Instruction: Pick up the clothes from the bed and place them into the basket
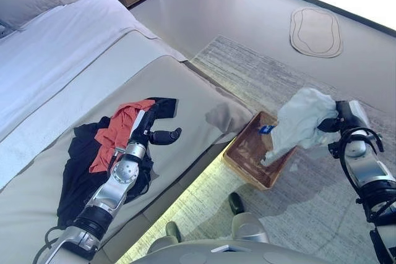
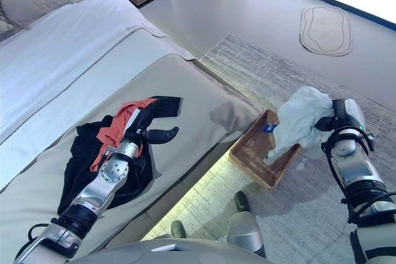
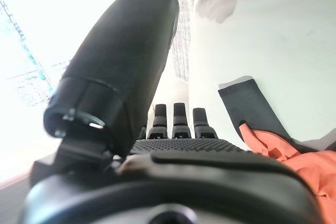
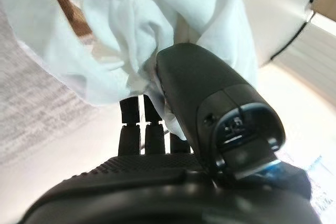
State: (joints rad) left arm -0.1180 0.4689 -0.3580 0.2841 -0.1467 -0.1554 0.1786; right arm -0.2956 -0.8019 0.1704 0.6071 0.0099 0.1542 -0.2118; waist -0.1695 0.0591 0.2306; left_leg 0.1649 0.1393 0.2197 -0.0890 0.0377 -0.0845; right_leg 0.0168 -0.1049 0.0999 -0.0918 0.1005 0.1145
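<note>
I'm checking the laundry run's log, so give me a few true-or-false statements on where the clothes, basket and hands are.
1. The right hand grips a pale cloth. True.
2. The pale cloth lies on the bed. False: it hangs over the basket, its lower end inside.
3. The basket stands on the bed. False: it sits on the rug beside the bed.
4. Black and orange clothes remain on the bed. True.
5. The left hand holds the orange garment. False: it is open above the pile.
</note>
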